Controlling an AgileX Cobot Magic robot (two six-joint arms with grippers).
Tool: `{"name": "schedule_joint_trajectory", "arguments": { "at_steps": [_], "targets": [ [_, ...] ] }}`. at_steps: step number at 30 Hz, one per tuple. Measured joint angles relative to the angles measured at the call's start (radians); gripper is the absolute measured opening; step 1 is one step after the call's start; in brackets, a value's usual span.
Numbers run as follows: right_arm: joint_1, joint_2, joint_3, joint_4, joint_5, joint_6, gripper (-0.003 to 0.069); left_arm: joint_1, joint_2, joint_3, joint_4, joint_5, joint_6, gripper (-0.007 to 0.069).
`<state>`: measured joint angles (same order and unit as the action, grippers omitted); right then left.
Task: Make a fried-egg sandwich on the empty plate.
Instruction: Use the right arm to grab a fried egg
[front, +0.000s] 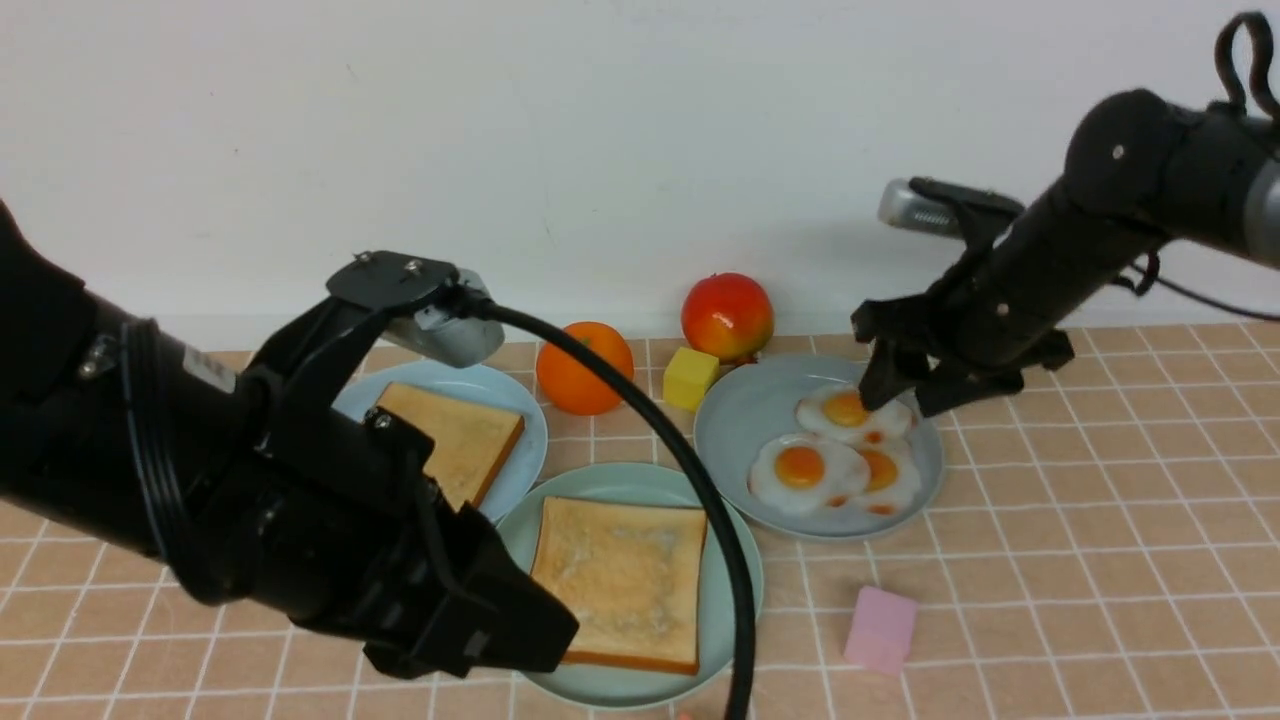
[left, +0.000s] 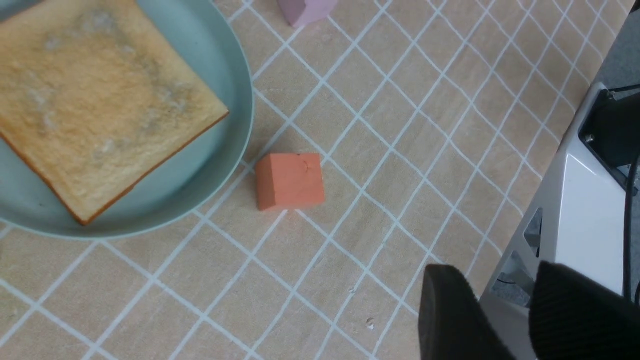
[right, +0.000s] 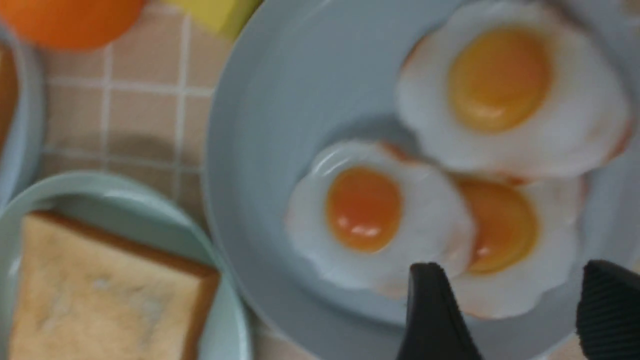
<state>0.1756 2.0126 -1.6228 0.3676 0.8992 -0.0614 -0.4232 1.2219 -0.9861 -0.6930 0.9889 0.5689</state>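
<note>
The mint-green plate sits front centre with one toast slice lying on it; both also show in the left wrist view, plate and toast. A second toast slice lies on the pale sky-blue plate. Three fried eggs overlap on the grey-blue plate, the far one uppermost. My right gripper is open just above the eggs; in its wrist view its fingers straddle the edge of an egg. My left gripper is open and empty, above the table near the mint plate's front left.
An orange, a red apple and a yellow block stand at the back between the plates. A pink block lies right of the mint plate. An orange-red block lies by that plate's front rim. My left arm's cable crosses over the plate.
</note>
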Motion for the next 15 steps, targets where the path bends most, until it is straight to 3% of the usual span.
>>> {"name": "schedule_joint_trajectory", "arguments": {
  "at_steps": [9, 15],
  "targets": [
    [0.005, 0.087, -0.001, 0.054, 0.012, 0.034, 0.0398, 0.0, 0.0, 0.0, 0.0, 0.0, -0.002, 0.0248],
    [0.005, 0.14, -0.001, 0.074, 0.004, 0.034, 0.0353, 0.0, 0.0, 0.0, 0.0, 0.0, -0.002, 0.0248]
  ]
}}
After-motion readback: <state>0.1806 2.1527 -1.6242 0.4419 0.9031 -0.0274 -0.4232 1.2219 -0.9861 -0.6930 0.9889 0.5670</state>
